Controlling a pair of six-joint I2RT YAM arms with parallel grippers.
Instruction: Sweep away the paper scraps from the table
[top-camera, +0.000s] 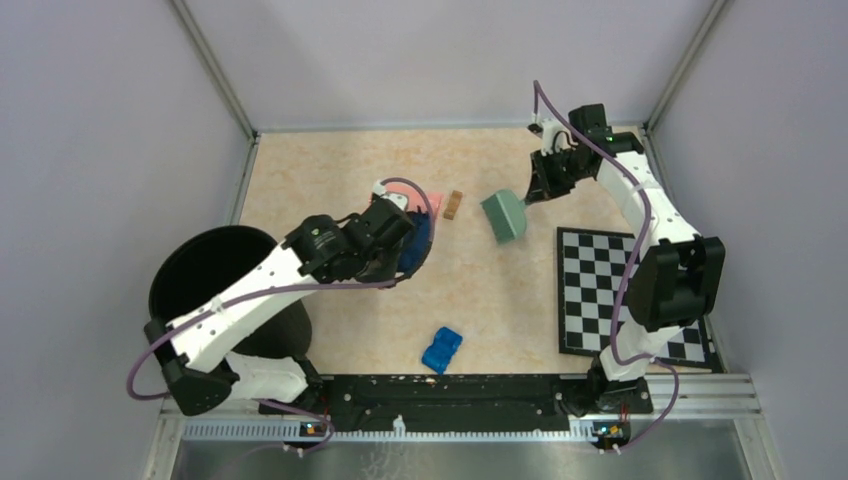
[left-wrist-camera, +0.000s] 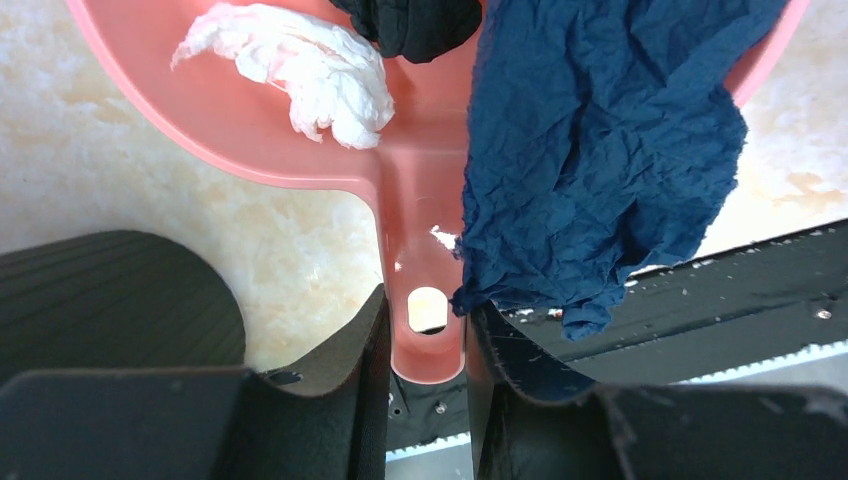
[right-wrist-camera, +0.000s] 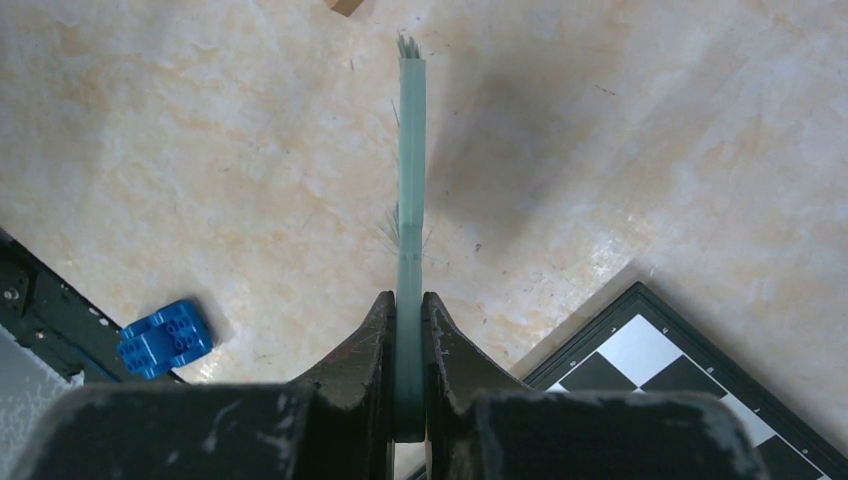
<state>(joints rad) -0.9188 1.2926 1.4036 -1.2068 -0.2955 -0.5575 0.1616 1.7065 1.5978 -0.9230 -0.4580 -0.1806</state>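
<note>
left gripper (left-wrist-camera: 428, 312) clamped dustpan (left-wrist-camera: 418, 195) handle, white scrap (left-wrist-camera: 300, 65) and blue scrap (left-wrist-camera: 600, 150) inside. right gripper (right-wrist-camera: 408, 302) pinched brush (right-wrist-camera: 410, 170). brown scrap (top-camera: 454, 205) lay on table (top-camera: 330, 170) between them, just beside dustpan, left of brush, long axis running near-to-far.

The table (top-camera: 340, 170) is beige-peach with faint marbling. The dustpan (left-wrist-camera: 420, 200) is salmon pink and carries a white scrap (left-wrist-camera: 300, 65), a black scrap (left-wrist-camera: 415, 25) and a wrinkled dark blue scrap (left-wrist-camera: 600, 150). On the table lies a brown scrap (top-camera: 454, 205). The brush (top-camera: 505, 217) is pale green, the board (top-camera: 600, 290) chequered black and white, the toy (top-camera: 441, 349) bright blue, and the bin (top-camera: 190, 270) black.
</note>
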